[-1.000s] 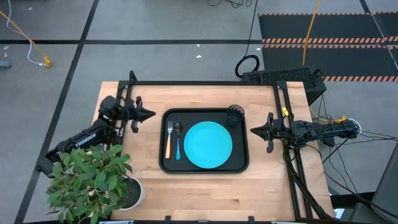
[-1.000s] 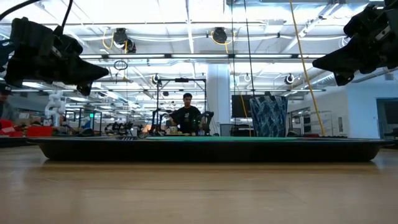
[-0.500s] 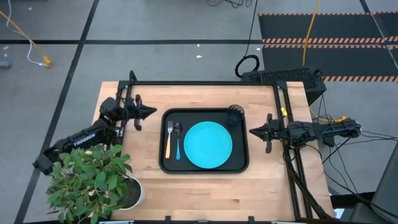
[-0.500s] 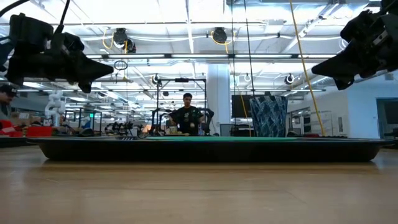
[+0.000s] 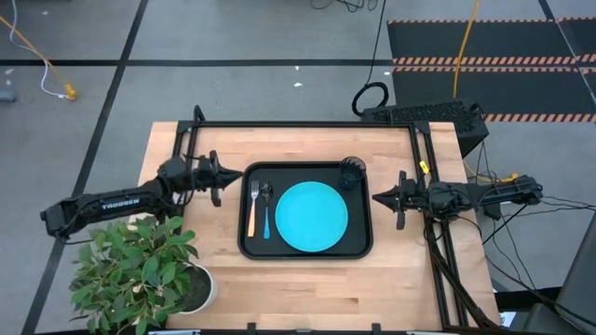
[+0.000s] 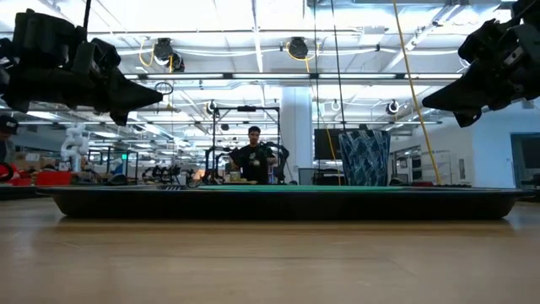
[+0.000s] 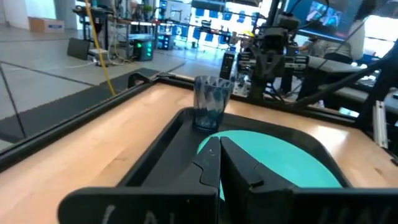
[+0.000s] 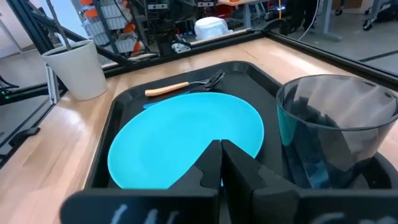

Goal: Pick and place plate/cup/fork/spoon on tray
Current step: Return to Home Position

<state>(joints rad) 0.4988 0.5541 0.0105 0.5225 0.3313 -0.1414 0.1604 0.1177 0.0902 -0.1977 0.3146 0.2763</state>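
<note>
1 round turquoise plate (image 5: 312, 216) on black tray (image 5: 307, 255); left gripper (image 5: 235, 173), right gripper (image 5: 376, 196) pressed together.

Black, turquoise and pale wood, as I see them

My left gripper (image 5: 231, 173) and my right gripper (image 5: 380, 196) are black, and so is the tray (image 5: 307, 253). The plate (image 5: 311, 217) is plain turquoise-blue. The fork (image 5: 251, 219) has an orange handle and silvery tines; the spoon (image 5: 267, 221) has a light blue handle and a dark, shiny bowl. The cup (image 8: 336, 134) is smoky grey-blue with a faceted pattern. The table (image 5: 307, 288) is pale wood with a fine grain. The plant (image 5: 130, 270) is green, its pot (image 5: 198, 290) white. The floor mat (image 5: 521, 88) is black, edged with orange-and-black stripes.
</note>
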